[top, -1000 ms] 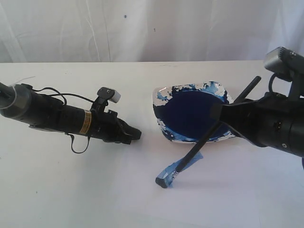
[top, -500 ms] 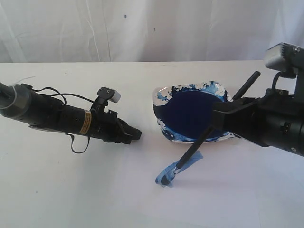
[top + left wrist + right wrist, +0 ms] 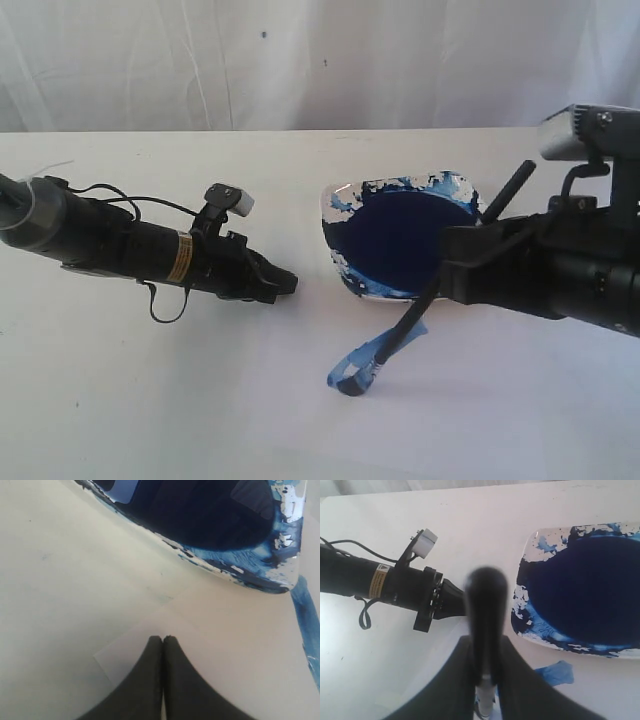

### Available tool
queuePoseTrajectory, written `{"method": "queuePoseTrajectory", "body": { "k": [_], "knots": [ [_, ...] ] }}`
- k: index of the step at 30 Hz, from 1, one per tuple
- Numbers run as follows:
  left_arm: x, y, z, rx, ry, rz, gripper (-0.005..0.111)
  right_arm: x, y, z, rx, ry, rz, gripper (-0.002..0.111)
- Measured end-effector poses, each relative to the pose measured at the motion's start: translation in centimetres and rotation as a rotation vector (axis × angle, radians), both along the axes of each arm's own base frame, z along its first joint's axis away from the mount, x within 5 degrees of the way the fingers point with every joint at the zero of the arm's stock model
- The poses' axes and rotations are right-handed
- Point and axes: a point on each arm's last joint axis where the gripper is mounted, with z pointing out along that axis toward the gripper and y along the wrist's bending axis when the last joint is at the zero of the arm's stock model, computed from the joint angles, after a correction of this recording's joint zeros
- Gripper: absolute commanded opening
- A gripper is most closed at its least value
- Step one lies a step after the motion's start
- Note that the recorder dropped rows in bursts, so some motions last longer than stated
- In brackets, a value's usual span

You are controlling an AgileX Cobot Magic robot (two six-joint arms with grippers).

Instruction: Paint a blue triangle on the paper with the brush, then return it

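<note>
Brush [image 3: 408, 322] is clamped by right gripper [image 3: 452, 268], tip pressed on paper [image 3: 440, 405] at 7 o'clock of paint dish [image 3: 328, 225]. Left gripper [image 3: 163, 641] is closed, nothing held. Risk: stroke could be blotted (bristles look overloaded) or paper dragged.

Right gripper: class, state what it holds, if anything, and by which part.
The right gripper holds the brush around the middle of its black handle, with the bristle end pointing down toward the paper.
</note>
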Motion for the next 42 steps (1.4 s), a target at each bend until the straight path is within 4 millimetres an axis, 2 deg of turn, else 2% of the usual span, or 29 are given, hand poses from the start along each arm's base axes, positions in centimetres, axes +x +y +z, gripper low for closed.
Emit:
{"method": "queuePoseTrajectory", "body": {
  "k": [6,19,29,42],
  "knots": [
    [0.0,0.0,0.0,0.0,0.0,0.0,0.0,-0.6,-0.1,0.0,-0.056,-0.018,0.059,0.0],
    [0.0,0.0,0.0,0.0,0.0,0.0,0.0,-3.8,-3.0,1.3,-0.145,0.011,0.019,0.0],
    [0.0,0.0,0.0,0.0,0.0,0.0,0.0,-4.8,-4.5,1.8,-0.175,0.005,-0.053,0.0],
    [0.0,0.0,0.0,0.0,0.0,0.0,0.0,-5.4,-5.1,2.3,-0.187,-0.004,-0.063,0.0]
  ]
}}
